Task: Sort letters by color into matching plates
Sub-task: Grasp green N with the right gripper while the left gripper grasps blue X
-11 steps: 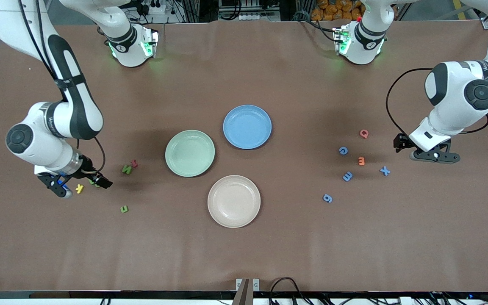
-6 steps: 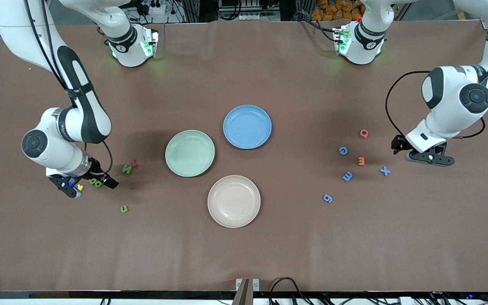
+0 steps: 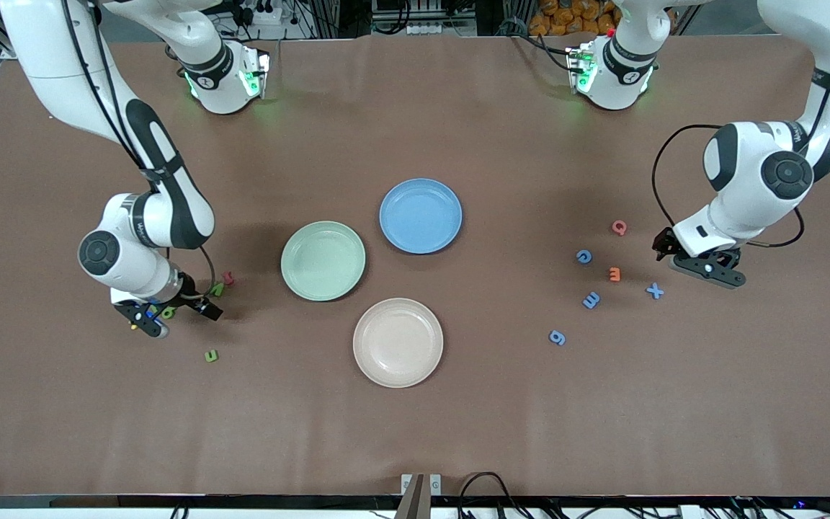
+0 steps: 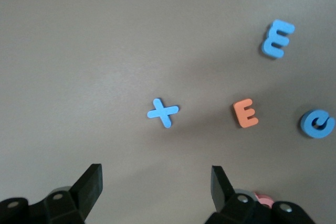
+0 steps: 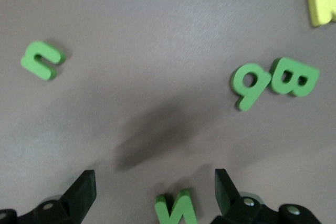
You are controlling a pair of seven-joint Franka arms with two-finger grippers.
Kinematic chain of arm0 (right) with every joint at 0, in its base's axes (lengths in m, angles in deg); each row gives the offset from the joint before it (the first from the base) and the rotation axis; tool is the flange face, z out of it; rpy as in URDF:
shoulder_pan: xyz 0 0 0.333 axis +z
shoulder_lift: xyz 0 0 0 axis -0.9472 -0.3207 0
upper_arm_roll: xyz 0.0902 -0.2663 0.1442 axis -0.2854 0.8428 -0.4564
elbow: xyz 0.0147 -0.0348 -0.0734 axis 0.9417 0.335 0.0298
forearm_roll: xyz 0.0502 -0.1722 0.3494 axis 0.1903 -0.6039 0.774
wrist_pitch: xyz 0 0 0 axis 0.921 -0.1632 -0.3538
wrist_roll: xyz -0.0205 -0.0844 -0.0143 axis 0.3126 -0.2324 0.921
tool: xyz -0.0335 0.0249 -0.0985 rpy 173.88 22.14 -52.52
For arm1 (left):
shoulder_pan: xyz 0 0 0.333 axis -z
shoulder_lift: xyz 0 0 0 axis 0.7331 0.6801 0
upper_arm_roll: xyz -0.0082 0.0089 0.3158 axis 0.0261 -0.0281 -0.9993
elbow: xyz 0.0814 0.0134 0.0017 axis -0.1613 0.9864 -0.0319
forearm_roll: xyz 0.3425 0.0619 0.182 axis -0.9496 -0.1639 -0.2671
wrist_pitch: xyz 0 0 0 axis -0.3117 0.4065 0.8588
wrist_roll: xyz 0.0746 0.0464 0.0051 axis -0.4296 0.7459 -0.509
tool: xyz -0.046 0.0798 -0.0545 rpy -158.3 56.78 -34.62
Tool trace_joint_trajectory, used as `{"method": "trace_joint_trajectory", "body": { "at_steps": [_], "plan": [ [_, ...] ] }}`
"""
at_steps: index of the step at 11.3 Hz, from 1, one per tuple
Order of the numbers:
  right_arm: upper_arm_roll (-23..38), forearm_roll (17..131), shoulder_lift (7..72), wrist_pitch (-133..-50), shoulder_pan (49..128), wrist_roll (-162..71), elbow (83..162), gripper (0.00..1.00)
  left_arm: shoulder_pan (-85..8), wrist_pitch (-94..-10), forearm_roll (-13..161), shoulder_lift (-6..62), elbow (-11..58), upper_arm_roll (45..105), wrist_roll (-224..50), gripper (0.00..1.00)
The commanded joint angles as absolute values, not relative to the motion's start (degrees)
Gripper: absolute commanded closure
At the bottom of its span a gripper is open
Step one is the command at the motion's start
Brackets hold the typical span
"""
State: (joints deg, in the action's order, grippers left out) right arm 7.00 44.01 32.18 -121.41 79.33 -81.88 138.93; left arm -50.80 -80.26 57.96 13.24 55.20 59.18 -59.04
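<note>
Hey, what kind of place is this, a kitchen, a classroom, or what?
Most likely a robotics lab, not a home. Two white robot arms are bolted along one edge of a table covered in brown sheeting, each with a wrist camera, and cables and power strips crowd the table's edges. The foam letters and plates look like test props.

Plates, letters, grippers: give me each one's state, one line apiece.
Green plate: empty.
Blue plate: empty.
Beige plate: empty.
Green letters: loose on the table.
Blue letters: loose on the table.
Left gripper: open, empty.
Right gripper: open, empty.
</note>
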Motion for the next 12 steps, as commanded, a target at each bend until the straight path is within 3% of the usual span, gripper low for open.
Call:
{"method": "trace_joint_trajectory", "body": {
  "at_steps": [1,7,12],
  "plan": [
    [7.1,44.8,33.4,-123.7,80.3,-82.4,142.2,0.00,-53.3,-84.0,56.6,17.0,54.5,59.5,-51.1,0.10],
    [6.7,44.8,35.1,-125.6,79.8,-81.9,145.3,0.00,-53.1,-85.1,56.7,20.6,52.9,59.5,-44.6,0.22],
    [6.7,44.7,36.2,-126.7,79.7,-81.7,147.5,0.00,-53.4,-86.9,57.4,23.6,51.6,59.6,-42.0,0.25]
  ]
}}
